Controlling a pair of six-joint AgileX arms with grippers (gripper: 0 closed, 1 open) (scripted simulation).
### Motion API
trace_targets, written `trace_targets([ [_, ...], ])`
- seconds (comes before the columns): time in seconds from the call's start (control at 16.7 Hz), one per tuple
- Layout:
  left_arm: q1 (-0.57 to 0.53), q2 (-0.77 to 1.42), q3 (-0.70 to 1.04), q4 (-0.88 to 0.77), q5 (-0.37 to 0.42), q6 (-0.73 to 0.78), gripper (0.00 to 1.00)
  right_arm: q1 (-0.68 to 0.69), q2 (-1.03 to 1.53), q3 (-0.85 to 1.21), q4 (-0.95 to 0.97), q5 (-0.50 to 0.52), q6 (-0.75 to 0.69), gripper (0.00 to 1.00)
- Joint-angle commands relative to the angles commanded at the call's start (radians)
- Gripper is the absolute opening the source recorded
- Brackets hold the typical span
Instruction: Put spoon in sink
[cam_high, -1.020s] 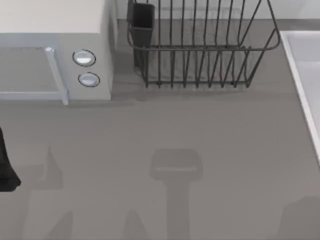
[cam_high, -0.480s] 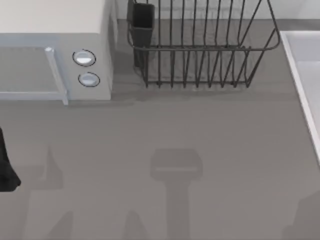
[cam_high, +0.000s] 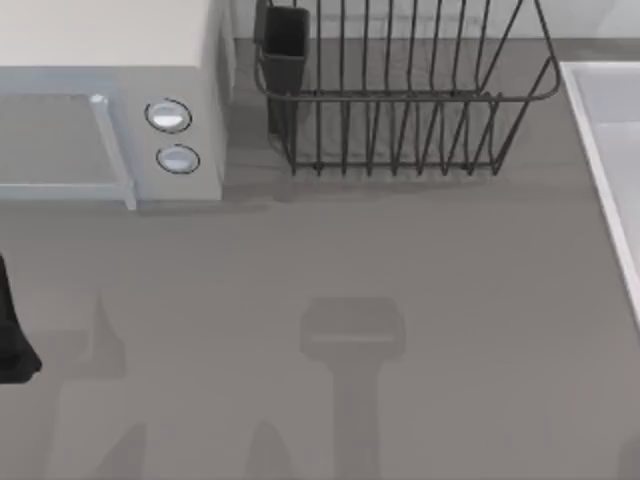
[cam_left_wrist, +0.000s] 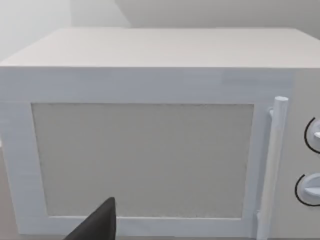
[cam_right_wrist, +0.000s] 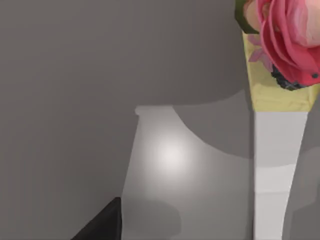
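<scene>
The sink (cam_high: 612, 110) sits at the far right edge of the table (cam_high: 420, 250), its pale rim running down that side. Left of it, along the far side, stands a dark wire dish rack (cam_high: 400, 120). Left again is a white microwave (cam_high: 110, 40) with two round knobs.

Where the spoon lies I cannot tell, so I cannot say which way it points or how its long axis runs.

The left arm (cam_high: 10, 335) hangs at the table's left edge, near side. The left gripper (cam_left_wrist: 97, 226) faces the microwave door, well apart from the sink. Whether that pincer is open or closed I cannot tell.

The right gripper (cam_right_wrist: 102, 224) hovers over plain grey surface. Ahead of it stands a tall white vase (cam_right_wrist: 272, 165) with a pink flower (cam_right_wrist: 290, 40). Its state I cannot tell either, and I see nothing red in its hold.

The sink is on the right, so I judge the right arm the nearer one for the drop. The coming move turns first on finding the spoon. Only then can the pincer be squared across its handle.
</scene>
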Motion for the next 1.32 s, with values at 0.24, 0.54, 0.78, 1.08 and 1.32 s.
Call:
trace_targets([
  [0.24, 0.0, 0.0, 0.0, 0.0, 0.0, 0.0, 1.0, 0.0, 0.002, -0.003, 0.005, 0.0, 0.0, 1.0],
  [0.54, 0.0, 0.0, 0.0, 0.0, 0.0, 0.0, 1.0, 0.0, 0.002, -0.003, 0.005, 0.0, 0.0, 0.62],
  [0.78, 0.0, 0.0, 0.0, 0.0, 0.0, 0.0, 1.0, 0.0, 0.002, -0.003, 0.005, 0.0, 0.0, 0.32],
  [1.08, 0.0, 0.0, 0.0, 0.0, 0.0, 0.0, 1.0, 0.0, 0.002, -0.003, 0.005, 0.0, 0.0, 0.0],
  [1.32, 0.0, 0.0, 0.0, 0.0, 0.0, 0.0, 1.0, 0.0, 0.002, -0.003, 0.005, 0.0, 0.0, 0.0],
])
